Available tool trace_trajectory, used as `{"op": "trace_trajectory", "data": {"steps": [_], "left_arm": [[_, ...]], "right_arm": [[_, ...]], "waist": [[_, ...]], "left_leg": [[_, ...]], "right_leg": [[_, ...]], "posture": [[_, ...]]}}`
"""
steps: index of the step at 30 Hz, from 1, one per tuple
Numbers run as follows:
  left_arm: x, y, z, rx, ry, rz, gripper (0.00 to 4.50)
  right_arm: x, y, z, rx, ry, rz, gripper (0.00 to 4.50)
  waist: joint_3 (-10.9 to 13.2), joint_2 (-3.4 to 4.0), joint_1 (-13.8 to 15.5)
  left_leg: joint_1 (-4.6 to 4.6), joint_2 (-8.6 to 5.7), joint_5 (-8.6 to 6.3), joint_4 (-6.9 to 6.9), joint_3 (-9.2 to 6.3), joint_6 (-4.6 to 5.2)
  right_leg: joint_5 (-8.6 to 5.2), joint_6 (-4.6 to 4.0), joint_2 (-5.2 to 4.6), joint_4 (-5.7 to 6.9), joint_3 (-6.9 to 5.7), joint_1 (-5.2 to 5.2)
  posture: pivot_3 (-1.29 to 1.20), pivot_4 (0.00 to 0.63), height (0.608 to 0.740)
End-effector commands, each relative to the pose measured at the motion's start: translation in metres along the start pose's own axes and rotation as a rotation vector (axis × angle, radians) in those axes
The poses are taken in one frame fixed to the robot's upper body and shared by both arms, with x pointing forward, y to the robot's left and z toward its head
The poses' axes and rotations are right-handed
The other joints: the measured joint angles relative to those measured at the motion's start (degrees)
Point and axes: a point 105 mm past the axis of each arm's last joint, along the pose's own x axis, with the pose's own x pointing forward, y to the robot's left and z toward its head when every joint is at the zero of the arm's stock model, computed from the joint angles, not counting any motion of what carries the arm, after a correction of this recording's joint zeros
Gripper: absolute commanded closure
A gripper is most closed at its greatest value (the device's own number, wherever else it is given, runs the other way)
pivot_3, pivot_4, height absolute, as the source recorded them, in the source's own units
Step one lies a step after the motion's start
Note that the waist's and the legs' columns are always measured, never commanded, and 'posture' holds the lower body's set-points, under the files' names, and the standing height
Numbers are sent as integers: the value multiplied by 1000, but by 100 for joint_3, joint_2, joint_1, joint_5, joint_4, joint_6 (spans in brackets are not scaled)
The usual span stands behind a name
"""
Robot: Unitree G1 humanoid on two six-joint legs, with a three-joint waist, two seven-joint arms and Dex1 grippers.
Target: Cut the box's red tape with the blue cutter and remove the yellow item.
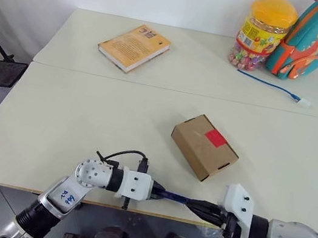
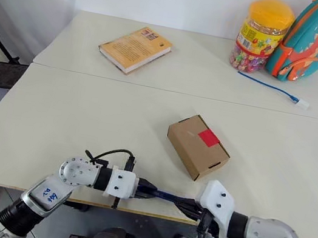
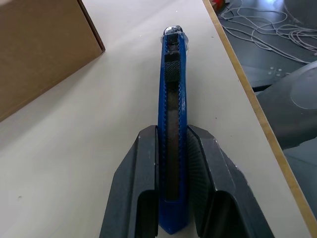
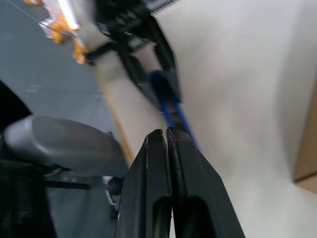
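**A:** What does the head camera give you?

**B:** You see a pale table (image 1: 55, 113). The box (image 1: 204, 147) lies near its middle, flaps shut, with the red tape (image 1: 216, 138) on its top face. At the near edge, your left gripper (image 1: 158, 192) points right and holds one end of the cutter (image 1: 175, 197). Your right gripper (image 1: 193, 205) points left and meets the cutter's other end. The cutter lies level between them, just in front of the box. Far back sit a book (image 1: 134, 46), a candy jar (image 1: 262, 33), a backpack (image 1: 312, 36) and a blue cable (image 1: 270, 85).

**A:** And the left wrist?

**B:** Here your two left fingers (image 3: 136, 198) are clamped on the cutter (image 3: 172, 124), one on each side of its handle. Its slider faces the camera, and its tip points away over the table beside the edge. A corner of the box (image 3: 42, 49) is near, apart from the cutter.

**A:** The right wrist?

**B:** Your right fingers (image 4: 195, 183) are pressed together. The cutter (image 4: 171, 106) runs from their tips to the left gripper (image 4: 148, 74) beyond. You cannot tell whether the tips actually pinch the cutter. An edge of the box (image 4: 307, 144) shows at one side.
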Motion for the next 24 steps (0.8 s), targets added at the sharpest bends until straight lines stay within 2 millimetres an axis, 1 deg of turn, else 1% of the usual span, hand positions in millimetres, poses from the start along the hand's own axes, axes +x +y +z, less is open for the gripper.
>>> {"op": "trace_trajectory", "data": {"steps": [1, 4, 9, 12, 16, 19, 24], "left_arm": [[9, -18, -9, -48, 43, -87, 4037], [10, -17, -8, -54, 53, -94, 4037], [12, -16, -9, -90, 91, -101, 4037], [10, -15, -7, -93, 107, -98, 4037], [8, -15, -6, -98, 117, -93, 4037], [6, -15, -5, -98, 124, -91, 4037], [2, -19, -5, -100, 130, -114, 4037]], "right_arm": [[4, -7, -5, -2, 20, -43, 4469], [8, -8, -11, 5, 37, -31, 4469], [21, -8, -24, 27, 52, -12, 4469], [29, -2, -29, 26, 50, 23, 4469], [39, 3, -32, 24, 33, 46, 4469], [46, 4, -30, 17, 13, 52, 4469], [46, 2, -28, 4, -8, 41, 4469]], "waist": [[0, 0, 0], [0, -1, 1], [-3, -4, -4], [-13, -18, -10], [-23, -35, -16], [-27, -40, -23], [-27, -40, -30]], "left_leg": [[-1, -1, 0, 0, 0, 0], [-1, -2, 0, 0, -3, 0], [0, -4, 2, 0, -2, 3], [4, -2, 2, 0, -1, 3], [5, 3, 2, -1, -3, 2], [6, 7, 2, -1, -3, 1], [5, 10, 1, -3, -3, -1]], "right_leg": [[0, 0, 0, 0, 0, 0], [0, 0, 0, 0, -1, 2], [0, 0, 2, -1, -4, 6], [0, 0, 4, -1, -5, 8], [0, 1, 9, 1, -7, 8], [0, 0, 14, 1, -8, 8], [-1, 0, 16, 1, -9, 6]], "posture": [[0, 150, 740], [0, 150, 740], [0, 150, 740], [0, 150, 740], [0, 150, 740], [0, 150, 740], [0, 150, 740]]}}
